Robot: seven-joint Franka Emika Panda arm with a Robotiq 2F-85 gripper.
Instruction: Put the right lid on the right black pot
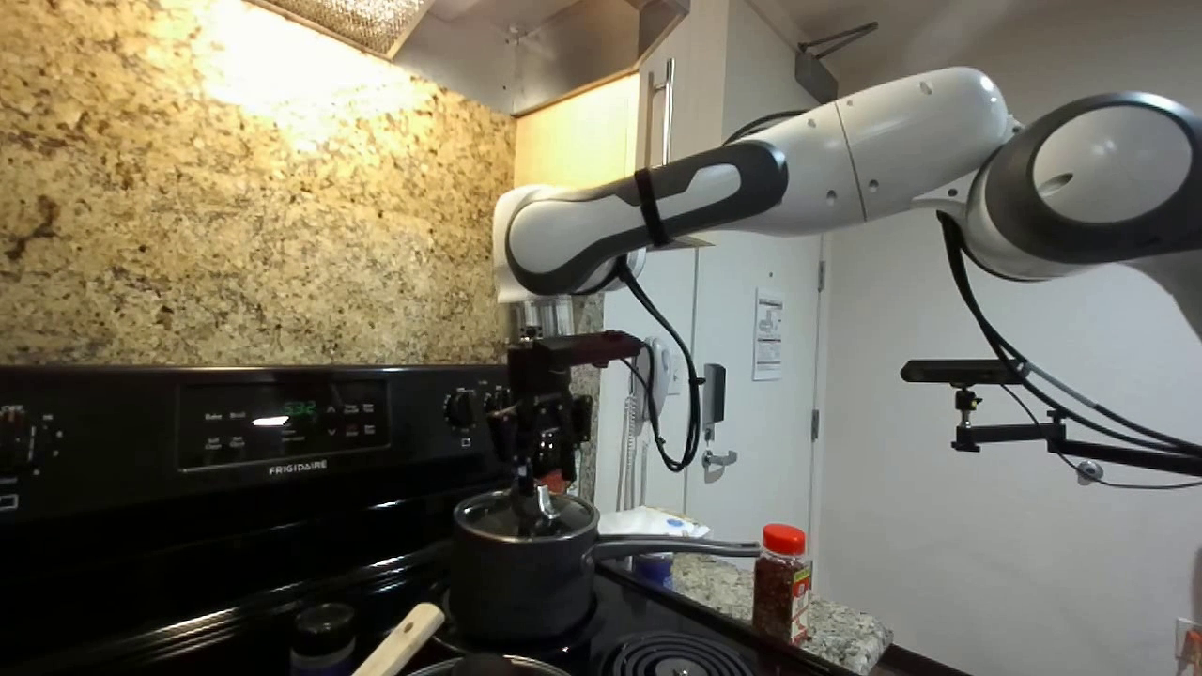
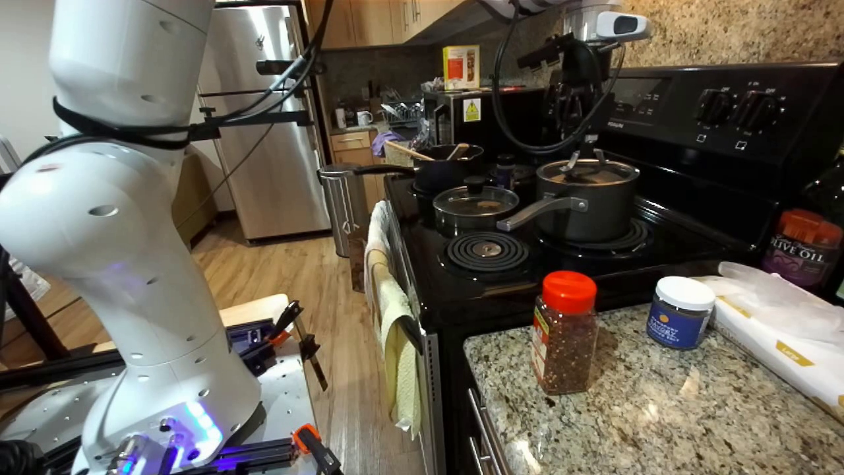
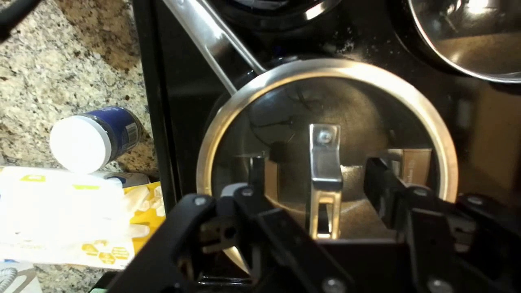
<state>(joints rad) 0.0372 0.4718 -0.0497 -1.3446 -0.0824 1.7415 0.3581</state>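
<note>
The round glass lid point(image 1: 481, 515) with a metal rim lies on the black pot point(image 1: 521, 587), looking level in both exterior views; the lid point(image 2: 610, 173) and the pot point(image 2: 597, 208) stand on a rear burner. In the wrist view the lid point(image 3: 285, 108) covers the pot's mouth, and the pot's silvery handle point(image 3: 217, 42) runs to the upper left. A metal strap handle point(image 3: 325, 160) crosses the lid. My gripper point(image 3: 314, 167) points down at the lid, open, one finger on each side of the strap with gaps. In an exterior view the dark gripper point(image 1: 531, 498) hides part of the lid.
A low lidded pan point(image 2: 476, 201) with a black knob stands beside the pot. A dark pan point(image 2: 443, 168) with wooden utensils is behind it. A red-capped spice jar point(image 2: 567, 333), a white-capped blue jar point(image 2: 682, 313) and a white package point(image 2: 778, 330) stand on the counter. The stove's back panel point(image 1: 282, 427) rises close behind.
</note>
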